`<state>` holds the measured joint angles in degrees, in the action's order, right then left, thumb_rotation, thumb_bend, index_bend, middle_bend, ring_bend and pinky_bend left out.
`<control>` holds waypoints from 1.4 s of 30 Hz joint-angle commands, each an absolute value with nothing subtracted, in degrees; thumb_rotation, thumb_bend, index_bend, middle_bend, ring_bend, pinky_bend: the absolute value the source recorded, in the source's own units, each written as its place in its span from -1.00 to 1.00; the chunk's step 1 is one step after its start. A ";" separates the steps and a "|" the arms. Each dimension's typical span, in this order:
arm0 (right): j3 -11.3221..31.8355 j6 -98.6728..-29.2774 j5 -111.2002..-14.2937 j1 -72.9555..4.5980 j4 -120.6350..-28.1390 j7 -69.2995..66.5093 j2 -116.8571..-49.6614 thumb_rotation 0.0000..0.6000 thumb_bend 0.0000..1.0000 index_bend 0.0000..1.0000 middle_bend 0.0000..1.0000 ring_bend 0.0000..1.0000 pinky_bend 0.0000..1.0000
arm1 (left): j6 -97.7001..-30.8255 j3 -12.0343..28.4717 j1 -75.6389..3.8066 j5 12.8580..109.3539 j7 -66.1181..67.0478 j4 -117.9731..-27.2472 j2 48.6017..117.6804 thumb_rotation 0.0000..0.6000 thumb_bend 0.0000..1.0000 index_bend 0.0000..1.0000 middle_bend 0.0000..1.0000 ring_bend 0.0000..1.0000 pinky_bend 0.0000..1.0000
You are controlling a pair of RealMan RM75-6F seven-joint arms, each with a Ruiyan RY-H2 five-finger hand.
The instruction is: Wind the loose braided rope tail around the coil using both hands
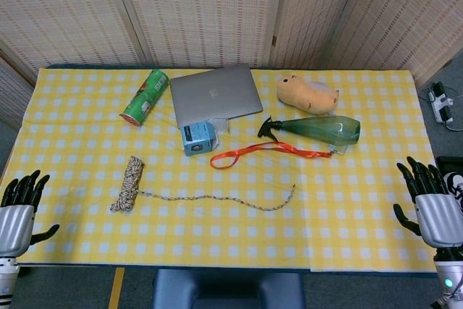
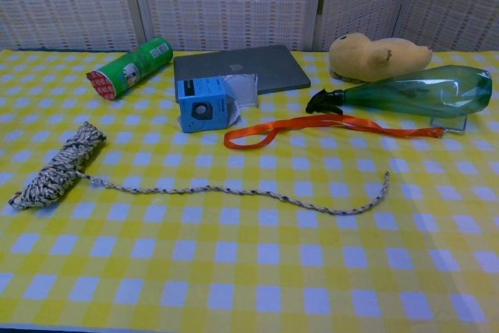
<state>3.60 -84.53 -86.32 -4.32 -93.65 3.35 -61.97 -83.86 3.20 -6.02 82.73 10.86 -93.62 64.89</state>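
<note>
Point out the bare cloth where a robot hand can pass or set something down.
Free: the wide front strip of the table below the rope tail; the left side, forward of the green can and left of the coil; the right side, below the spray bottle. Crowded: the back middle, with laptop, blue box, orange strap and plush toy.

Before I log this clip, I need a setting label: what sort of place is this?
Probably an indoor test or lab tabletop, not a home: woven screen panels wall off a table with a yellow checked cloth, and unrelated props lie on it, such as a laptop, a spray bottle and a plush toy.
</note>
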 commanded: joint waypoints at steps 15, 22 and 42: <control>4.17 -85.71 -86.24 -4.13 -93.11 2.38 -61.80 1.00 -0.18 -1.00 -1.00 -1.00 -1.00 | -83.23 3.86 -6.92 82.37 10.72 -93.95 65.41 1.00 -0.68 -1.00 -1.00 -1.00 -1.00; 4.82 -87.16 -87.23 -4.23 -93.69 3.06 -60.98 1.00 -0.18 -1.00 -1.00 -0.99 -1.00 | -79.73 4.64 -10.17 84.23 7.27 -95.73 64.52 1.00 -0.68 -1.00 -1.00 -1.00 -1.00; 4.97 -86.20 -86.65 -4.71 -94.28 3.11 -60.41 1.00 -0.18 -1.00 -1.00 -0.99 -1.00 | -61.37 8.62 -25.78 79.18 13.29 -97.31 71.33 1.00 -0.68 -1.00 -1.00 -1.00 -1.00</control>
